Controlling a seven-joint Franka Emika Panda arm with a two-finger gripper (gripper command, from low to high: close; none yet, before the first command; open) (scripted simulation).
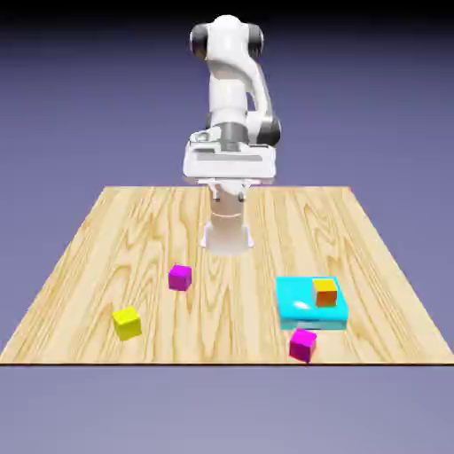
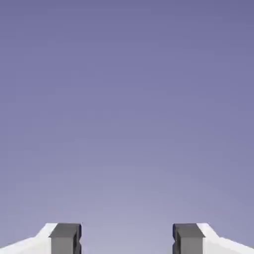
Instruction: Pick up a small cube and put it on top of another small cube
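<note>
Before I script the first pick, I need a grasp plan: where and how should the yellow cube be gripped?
Grip the yellow cube across two opposite side faces, coming straight down from above. It sits flat on the table with free space all round. It is turned slightly, so rotate the open gripper to match its faces.

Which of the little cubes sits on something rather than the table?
The small orange cube: it rests on the flat cyan block; the others lie on wood.
</note>
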